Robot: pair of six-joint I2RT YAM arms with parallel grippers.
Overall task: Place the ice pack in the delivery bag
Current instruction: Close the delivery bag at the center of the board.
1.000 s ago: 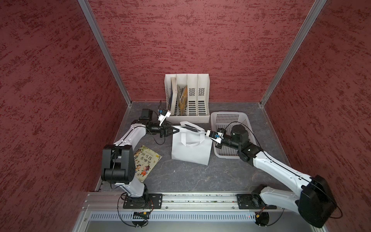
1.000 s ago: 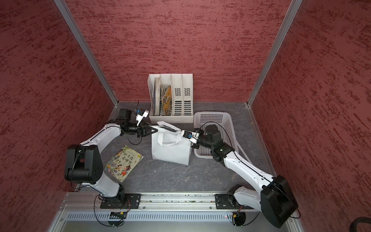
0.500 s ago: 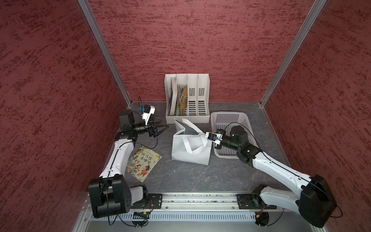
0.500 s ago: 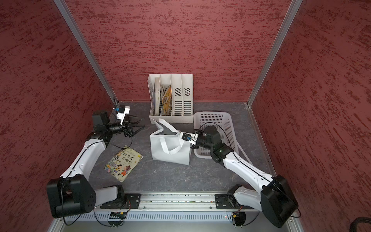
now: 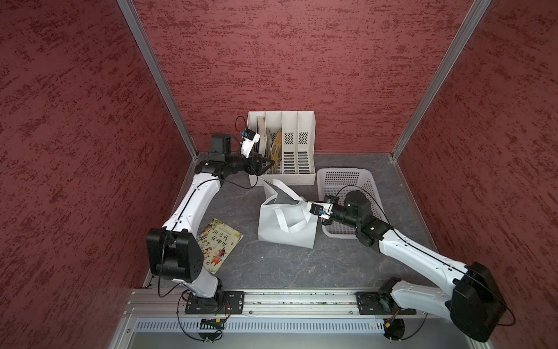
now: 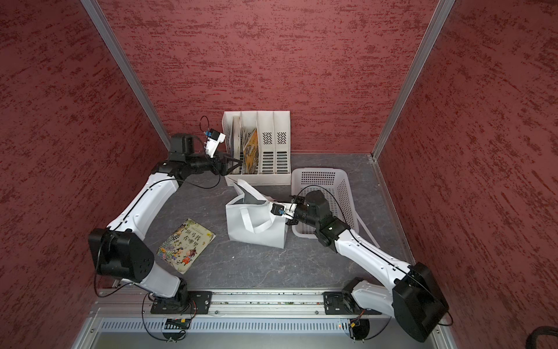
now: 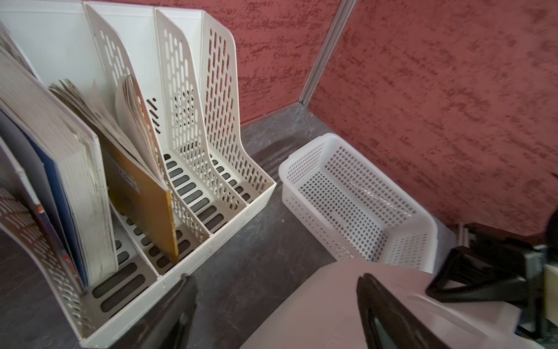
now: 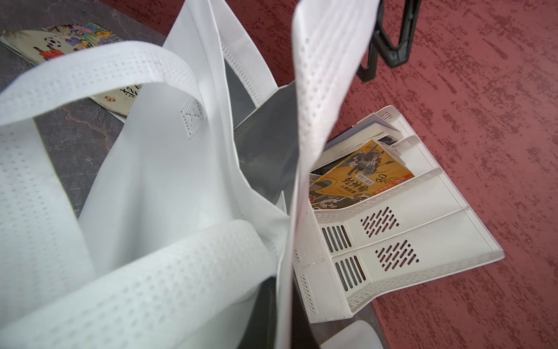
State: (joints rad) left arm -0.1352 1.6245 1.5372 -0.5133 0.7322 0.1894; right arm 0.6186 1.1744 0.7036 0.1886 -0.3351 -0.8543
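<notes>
The delivery bag [image 5: 287,229] [image 6: 256,229] stands mid-table, a white tote with silver lining and its flap [image 5: 276,193] sticking up. My right gripper [image 5: 312,214] [image 6: 282,216] is shut on the bag's right rim; in the right wrist view the fabric wall [image 8: 283,241] runs between its jaws [image 8: 283,302]. My left gripper [image 5: 268,164] [image 6: 234,163] hangs open by the file rack, above and behind the flap, holding nothing. In the left wrist view its fingers [image 7: 181,302] stand wide apart over the flap [image 7: 332,302]. No ice pack shows in any view.
A white slotted file rack [image 5: 297,178] [image 7: 211,90] with books stands against the back wall. A white perforated basket [image 5: 347,178] [image 7: 356,187] sits right of the bag, under my right arm. A picture book [image 5: 219,244] [image 6: 185,244] lies at front left.
My left gripper has opened and left the bag's top, swinging out left and then back up beside the file rack. The bag's flap has sprung up. My right gripper keeps its hold.
</notes>
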